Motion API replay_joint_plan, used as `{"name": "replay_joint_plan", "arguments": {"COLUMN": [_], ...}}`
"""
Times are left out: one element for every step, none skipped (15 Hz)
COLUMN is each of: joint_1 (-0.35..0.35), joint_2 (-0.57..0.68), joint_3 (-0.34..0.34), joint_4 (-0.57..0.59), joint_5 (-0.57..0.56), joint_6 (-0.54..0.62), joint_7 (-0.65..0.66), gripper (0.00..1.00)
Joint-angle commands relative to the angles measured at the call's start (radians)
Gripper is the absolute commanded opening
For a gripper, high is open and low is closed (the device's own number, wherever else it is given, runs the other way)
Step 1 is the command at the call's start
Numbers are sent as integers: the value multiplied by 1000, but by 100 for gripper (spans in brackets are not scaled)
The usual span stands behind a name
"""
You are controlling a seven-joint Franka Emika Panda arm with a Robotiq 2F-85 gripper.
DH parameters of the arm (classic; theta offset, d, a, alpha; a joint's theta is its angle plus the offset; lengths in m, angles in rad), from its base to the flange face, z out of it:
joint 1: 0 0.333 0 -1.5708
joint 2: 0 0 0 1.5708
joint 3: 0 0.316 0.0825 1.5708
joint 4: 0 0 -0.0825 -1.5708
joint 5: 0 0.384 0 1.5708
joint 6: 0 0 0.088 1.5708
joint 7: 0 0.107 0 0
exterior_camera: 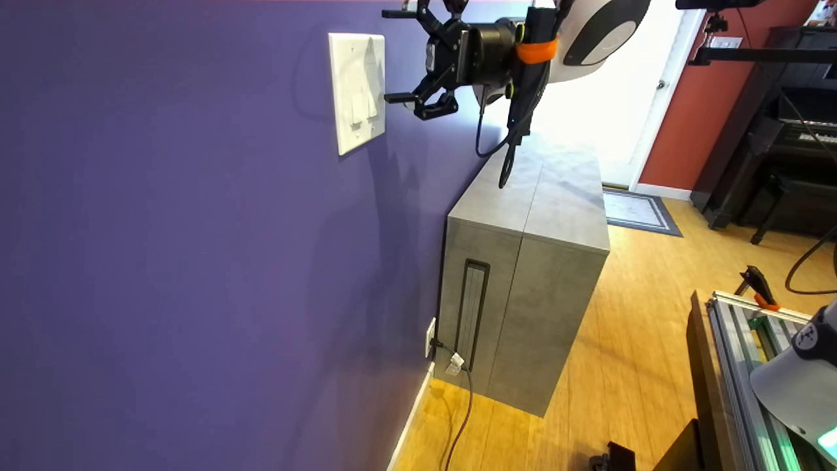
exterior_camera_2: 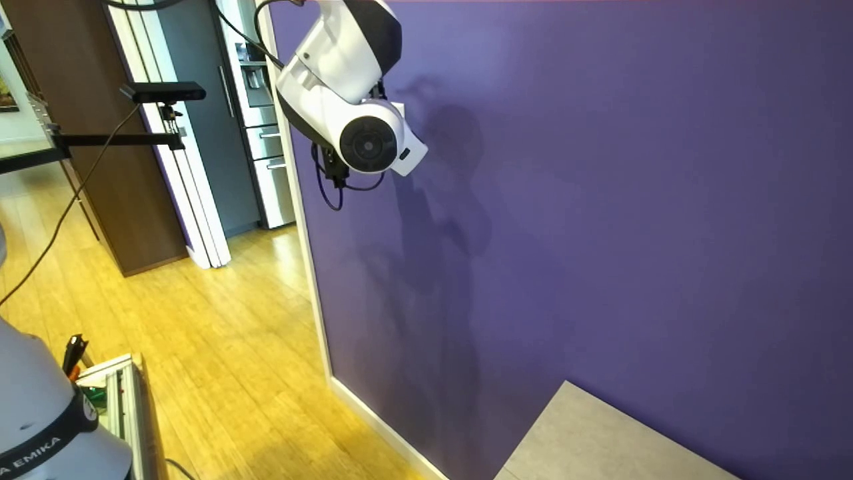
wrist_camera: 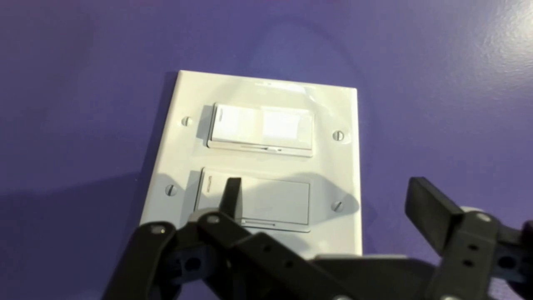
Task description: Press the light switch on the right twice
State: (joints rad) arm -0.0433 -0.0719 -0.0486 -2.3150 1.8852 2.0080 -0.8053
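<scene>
Tool [wrist_camera: 325, 189] wide, facing purple wall [exterior_camera: 163, 229]. Light switch [wrist_camera: 275, 200] sits R side of white wall plate [wrist_camera: 258, 163], next to L twin [wrist_camera: 262, 127], mostly shadowed. Wrist cam: one finger [wrist_camera: 230, 198] overlaps it; can't tell re: contact.

Floor [exterior_camera: 628, 314] was yellowish wood. Grey cabinet [exterior_camera: 523, 281] stood directly on it; a pale mat [exterior_camera: 635, 211] with dark border lay flat, black piano [exterior_camera: 739, 157] standing near mat.
</scene>
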Motion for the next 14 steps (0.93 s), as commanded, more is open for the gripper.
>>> {"name": "replay_joint_plan", "arguments": {"joint_1": [-4, -3, -2, -1, -1, -1, 0, 0, -1, -1, 0, 1, 2, 3], "joint_2": [-5, -5, -4, -1, 1, 3, 5, 7, 10, 12, 16, 20, 23, 27], "joint_3": [6, 7, 8, 9, 9, 10, 10, 10, 9, 9, 9, 11, 12, 12], "joint_4": [-5, -5, -5, -4, -2, -1, -1, 0, 2, 3, 5, 8, 10, 12], "joint_5": [2, 3, 8, 14, 19, 23, 26, 26, 29, 32, 39, 50, 60, 69], "joint_6": [5, 5, 7, 5, 8, 9, 10, 10, 8, 9, 9, 9, 8, 9], "joint_7": [8, 11, 4, 1, -9, -10, -12, -15, -21, -24, -26, -29, -35, -38], "gripper": [100, 100, 100, 100, 100, 100, 100, 100, 100, 100, 100, 100, 100, 100]}}
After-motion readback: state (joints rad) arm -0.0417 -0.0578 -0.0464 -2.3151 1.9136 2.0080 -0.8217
